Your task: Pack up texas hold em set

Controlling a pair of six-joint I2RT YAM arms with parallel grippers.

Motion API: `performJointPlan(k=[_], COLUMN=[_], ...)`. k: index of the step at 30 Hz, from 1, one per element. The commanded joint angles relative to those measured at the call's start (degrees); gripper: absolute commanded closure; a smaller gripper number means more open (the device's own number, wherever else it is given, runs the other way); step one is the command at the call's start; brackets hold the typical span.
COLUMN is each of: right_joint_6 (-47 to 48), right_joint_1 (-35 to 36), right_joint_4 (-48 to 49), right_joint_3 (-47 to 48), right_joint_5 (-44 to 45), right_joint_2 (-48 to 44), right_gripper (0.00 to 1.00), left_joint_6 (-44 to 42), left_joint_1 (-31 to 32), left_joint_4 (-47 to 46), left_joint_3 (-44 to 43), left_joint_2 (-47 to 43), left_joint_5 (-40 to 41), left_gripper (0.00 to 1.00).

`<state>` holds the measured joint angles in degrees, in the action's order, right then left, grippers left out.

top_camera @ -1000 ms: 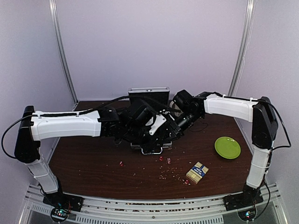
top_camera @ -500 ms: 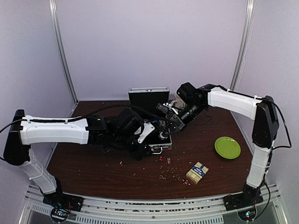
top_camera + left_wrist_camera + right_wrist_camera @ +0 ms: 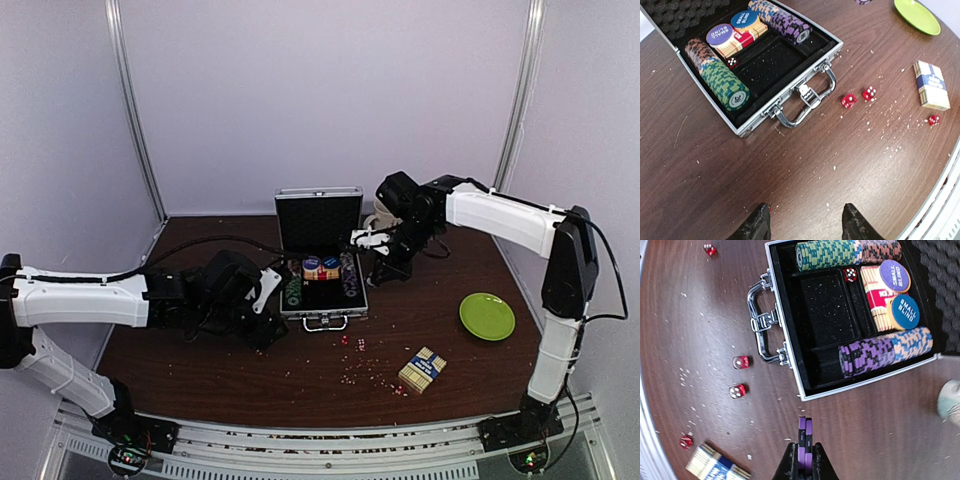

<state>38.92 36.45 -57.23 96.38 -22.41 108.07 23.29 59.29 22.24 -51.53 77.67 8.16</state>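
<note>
Texas hold em set: partly packed, lid not yet shut.
Sits as an open case (image 3: 755,120) mid-table toward the back wall, lid up on the far side, handle (image 3: 807,105) facing the near edge, long axis running left to right in the top view. Already holds two chip rows (image 3: 722,85) along its short ends, a card deck (image 3: 740,40) under two blind buttons, and one die (image 3: 732,62). Left to do, by the look of it: seat the purple chips (image 3: 804,432) pinched on edge in the right gripper (image 3: 805,455) just beside the case's right end, gather the loose dice (image 3: 848,100) and the card box (image 3: 931,85) lying slantwise near the front right, then close and latch. Left gripper (image 3: 805,227): fingers spread, nothing between, low over the table (image 3: 715,190) left of the case.
</note>
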Motion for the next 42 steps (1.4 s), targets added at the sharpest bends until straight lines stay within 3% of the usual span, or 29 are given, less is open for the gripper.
performJointPlan(k=[1,12,42], right_joint_6=[9.9,10.4,11.8], right_joint_1=[2.3,4.1,5.7], right_joint_4=[-1.0,-4.6,-3.7], right_joint_3=[4.4,15.6,19.4], right_joint_5=[9.9,9.9,17.5], right_joint_2=[3.0,14.4,24.3], right_gripper=[1.0,1.0,1.0], left_joint_6=[2.1,4.6,5.6], left_joint_1=[0.0,0.0,0.0], left_joint_4=[-4.6,-5.4,-5.0], left_joint_3=[0.3,3.0,3.3], left_joint_2=[-1.0,-3.1,-1.8], left_joint_5=[0.7,0.3,-0.3], left_gripper=[0.49,0.5,0.5])
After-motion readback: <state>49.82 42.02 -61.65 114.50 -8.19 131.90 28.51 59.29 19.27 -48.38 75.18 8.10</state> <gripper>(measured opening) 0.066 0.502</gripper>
